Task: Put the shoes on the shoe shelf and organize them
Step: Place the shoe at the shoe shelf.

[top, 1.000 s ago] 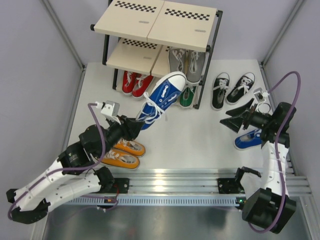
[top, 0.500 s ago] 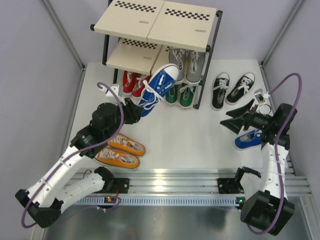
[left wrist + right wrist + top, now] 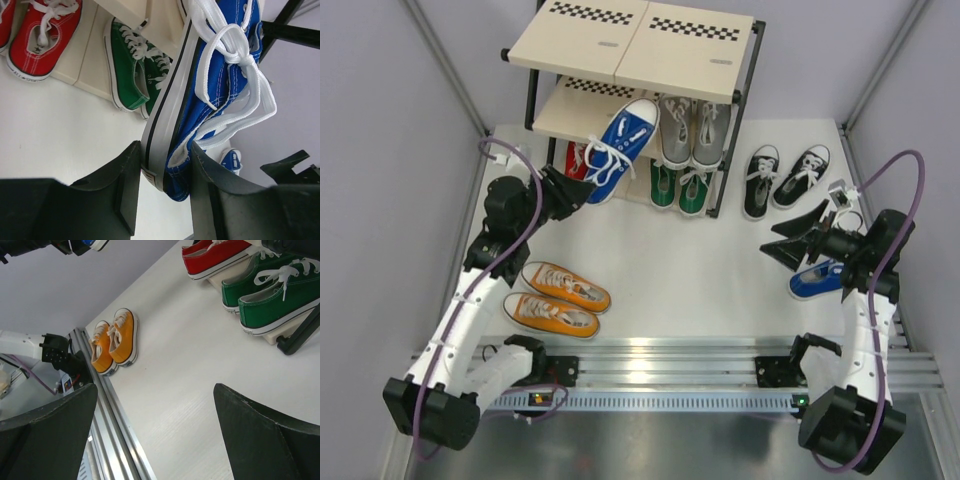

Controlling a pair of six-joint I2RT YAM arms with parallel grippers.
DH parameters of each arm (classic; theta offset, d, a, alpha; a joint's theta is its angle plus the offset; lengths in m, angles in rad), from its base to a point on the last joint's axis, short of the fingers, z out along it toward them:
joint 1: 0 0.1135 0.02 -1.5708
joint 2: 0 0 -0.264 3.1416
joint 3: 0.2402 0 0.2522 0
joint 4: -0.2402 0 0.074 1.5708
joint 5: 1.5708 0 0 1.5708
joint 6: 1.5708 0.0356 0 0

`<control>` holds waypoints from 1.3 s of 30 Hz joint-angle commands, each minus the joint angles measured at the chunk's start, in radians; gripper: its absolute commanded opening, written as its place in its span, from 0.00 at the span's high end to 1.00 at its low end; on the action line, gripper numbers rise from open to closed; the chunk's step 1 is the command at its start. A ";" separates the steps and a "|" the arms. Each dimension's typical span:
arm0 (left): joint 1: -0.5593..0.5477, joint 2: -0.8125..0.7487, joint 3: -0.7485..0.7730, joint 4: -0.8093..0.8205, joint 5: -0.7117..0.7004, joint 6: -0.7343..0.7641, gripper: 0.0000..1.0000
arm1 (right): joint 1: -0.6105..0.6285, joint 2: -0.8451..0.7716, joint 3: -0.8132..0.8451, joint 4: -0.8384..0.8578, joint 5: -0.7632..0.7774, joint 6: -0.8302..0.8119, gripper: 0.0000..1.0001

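My left gripper (image 3: 563,190) is shut on the heel of a blue shoe (image 3: 620,148), held in the air with its toe at the front of the shoe shelf's (image 3: 640,45) middle tier. In the left wrist view the blue shoe (image 3: 215,75) sits sole-left between my fingers (image 3: 127,180). The other blue shoe (image 3: 815,280) lies on the table beside my right gripper (image 3: 790,240), which is open and empty. Grey shoes (image 3: 692,130) sit on the middle tier. Red shoes (image 3: 578,162) and green shoes (image 3: 680,188) sit on the bottom tier.
An orange pair (image 3: 558,300) lies on the table near the left arm's base and shows in the right wrist view (image 3: 114,339). A black pair (image 3: 782,178) lies right of the shelf. A metal rail (image 3: 670,360) runs along the near edge. Grey walls stand on both sides.
My left arm has carried the blue shoe farther back, to the front of the shelf's middle tier. The right arm has barely moved.
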 commanded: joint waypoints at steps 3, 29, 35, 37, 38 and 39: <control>0.004 -0.050 0.012 0.229 0.131 -0.061 1.00 | -0.014 -0.016 -0.001 0.032 -0.031 -0.016 0.01; 0.240 0.434 0.358 0.258 0.057 -0.131 1.00 | -0.014 -0.015 -0.007 0.037 -0.026 -0.015 0.01; 0.285 0.575 0.516 0.198 0.074 -0.087 1.00 | -0.016 -0.016 -0.008 0.038 -0.026 -0.013 0.01; 0.292 0.606 0.555 0.197 0.077 -0.081 1.00 | -0.016 -0.019 -0.010 0.040 -0.026 -0.015 0.01; 0.300 0.631 0.585 0.153 0.074 -0.078 1.00 | -0.014 -0.019 -0.010 0.043 -0.025 -0.013 0.01; 0.303 0.643 0.596 0.151 0.074 -0.078 1.00 | -0.016 -0.019 -0.011 0.041 -0.025 -0.012 0.01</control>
